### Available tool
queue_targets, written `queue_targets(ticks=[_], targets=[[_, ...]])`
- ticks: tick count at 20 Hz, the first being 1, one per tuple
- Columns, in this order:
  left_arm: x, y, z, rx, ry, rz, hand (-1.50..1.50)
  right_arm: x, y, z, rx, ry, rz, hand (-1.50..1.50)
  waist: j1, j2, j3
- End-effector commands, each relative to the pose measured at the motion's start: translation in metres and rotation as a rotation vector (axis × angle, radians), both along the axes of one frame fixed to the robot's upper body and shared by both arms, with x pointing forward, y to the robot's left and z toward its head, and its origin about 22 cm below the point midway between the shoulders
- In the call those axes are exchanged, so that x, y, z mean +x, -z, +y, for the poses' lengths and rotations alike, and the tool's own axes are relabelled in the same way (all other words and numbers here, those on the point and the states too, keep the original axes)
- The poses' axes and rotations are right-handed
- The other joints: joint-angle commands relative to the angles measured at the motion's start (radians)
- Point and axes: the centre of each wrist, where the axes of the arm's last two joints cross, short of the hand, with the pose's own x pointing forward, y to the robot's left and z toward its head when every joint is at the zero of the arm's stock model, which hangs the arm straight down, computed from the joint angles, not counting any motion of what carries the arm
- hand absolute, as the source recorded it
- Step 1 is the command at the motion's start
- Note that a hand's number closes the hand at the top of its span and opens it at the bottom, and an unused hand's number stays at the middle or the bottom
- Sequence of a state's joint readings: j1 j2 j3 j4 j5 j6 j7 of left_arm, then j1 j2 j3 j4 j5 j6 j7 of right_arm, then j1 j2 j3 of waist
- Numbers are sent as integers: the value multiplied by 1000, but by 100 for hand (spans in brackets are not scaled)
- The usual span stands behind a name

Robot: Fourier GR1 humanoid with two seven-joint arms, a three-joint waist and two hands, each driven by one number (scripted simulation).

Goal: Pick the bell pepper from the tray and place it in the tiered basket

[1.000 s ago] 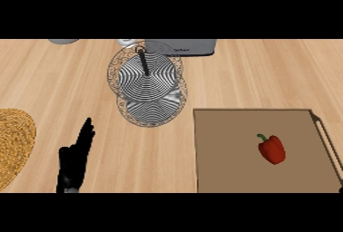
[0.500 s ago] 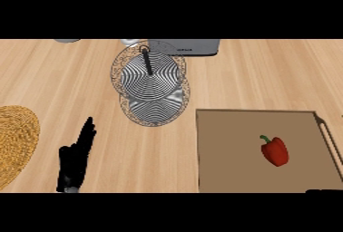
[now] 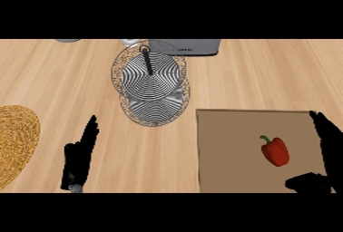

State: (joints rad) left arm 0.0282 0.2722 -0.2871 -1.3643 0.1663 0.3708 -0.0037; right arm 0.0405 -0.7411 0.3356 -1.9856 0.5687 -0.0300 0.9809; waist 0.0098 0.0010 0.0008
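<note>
My right hand (image 3: 328, 145): fingers spread, empty; bell pepper (image 3: 275, 152) just left of them. Probably light, smooth, rigid; grasp round its body.

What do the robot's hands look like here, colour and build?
Both are plain black, with slim fingers and a thumb; no markings or cables show. The left hand shows a grey sliver at its wrist; the right hand is cut by the view's edge.
</note>
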Motion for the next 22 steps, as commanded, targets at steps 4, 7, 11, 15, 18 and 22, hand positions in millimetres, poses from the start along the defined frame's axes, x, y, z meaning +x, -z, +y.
queue_targets(ticks=[4, 7, 11, 15, 18, 22], targets=[[-5, 6, 10, -6, -6, 6, 0, 23, 8, 36, -3, -1, 87, -150, -4, -1, -1], [-2, -1, 7, -19, -16, 10, 0, 16, 21, 24, 13, -5, 101, -150, -9, -2, -1], [-3, 4, 0, -9, -11, 21, 0, 44, 18, 41, -24, 17, 153, -150, -3, 0, -1], [-14, -2, 17, -11, -6, 8, 0, 33, 27, 28, -56, 36, 270, -150, -3, -1, -1], [-12, 10, 7, -8, -24, 10, 0, 30, 28, 16, -44, 41, 283, -150, -10, -1, -1], [-20, 3, 6, -7, -8, 10, 0, 55, 36, 35, -46, 56, 286, -150, -2, -1, -1]])
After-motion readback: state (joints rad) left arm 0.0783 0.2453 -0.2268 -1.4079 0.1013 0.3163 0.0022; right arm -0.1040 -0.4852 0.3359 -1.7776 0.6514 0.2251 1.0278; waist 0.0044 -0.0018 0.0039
